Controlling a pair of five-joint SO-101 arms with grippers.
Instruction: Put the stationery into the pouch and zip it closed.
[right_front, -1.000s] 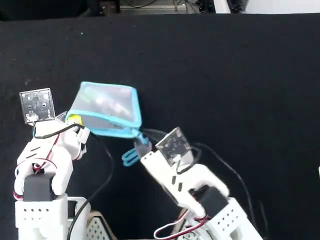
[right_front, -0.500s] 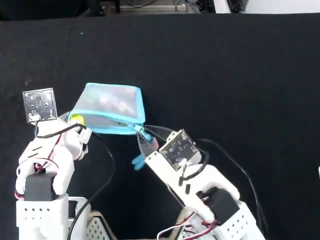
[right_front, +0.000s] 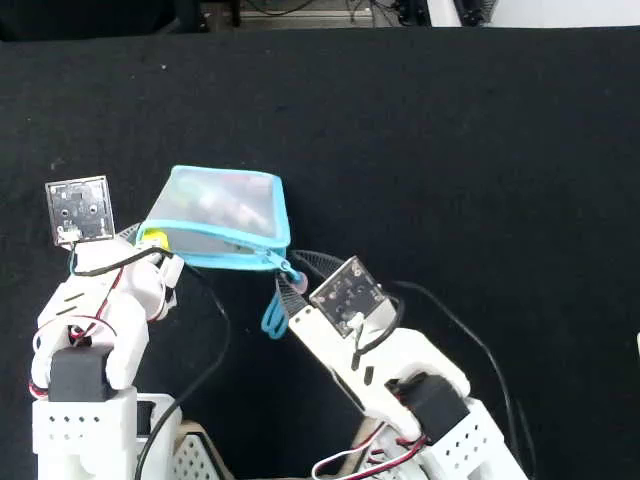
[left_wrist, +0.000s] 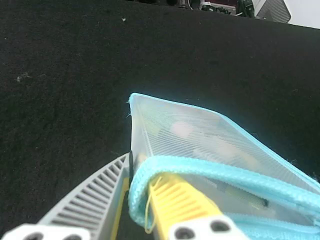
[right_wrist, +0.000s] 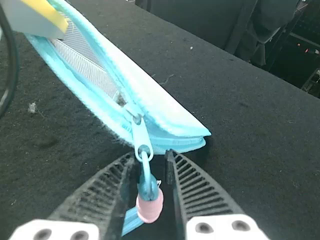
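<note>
Right gripper (right_wrist: 150, 156): two grey ribbed fingers (right_wrist: 197, 192) are standing nearly together, with the blue pull cord (right_wrist: 146, 172) between them, not yet pinched. A narrow gap is showing on either side of the cord. One pink bead (right_wrist: 149, 206), rounded and smooth, is sitting on the cord deeper between the fingers. The cord is running up to one flat blue slider (right_wrist: 139, 131) on the zip.

Left gripper (left_wrist: 141, 170): one grey ribbed finger (left_wrist: 87, 205) and one yellow ridged finger (left_wrist: 182, 205) are pressing together on the pouch's woven blue edge, with the corner caught between them.

One pouch (right_front: 222, 212) is held above the table (right_front: 450, 150) left of centre in the high view, between the two grippers: the left gripper at its lower-left corner, the right gripper at its lower-right corner. The walls are translucent plastic with fine stripes, and the border and zip tape are blue fabric. Pale shapes are showing blurred through the wall; I cannot count them. I cannot tell how far the zip is closed.

The table is wearing a black, felt-like cover with bits of lint. Two white arms are reaching up from the bottom edge of the high view. Two square circuit boards (right_front: 78, 211) are showing, one on each wrist. Black cables (right_front: 215, 340) are trailing beside the arms.
</note>
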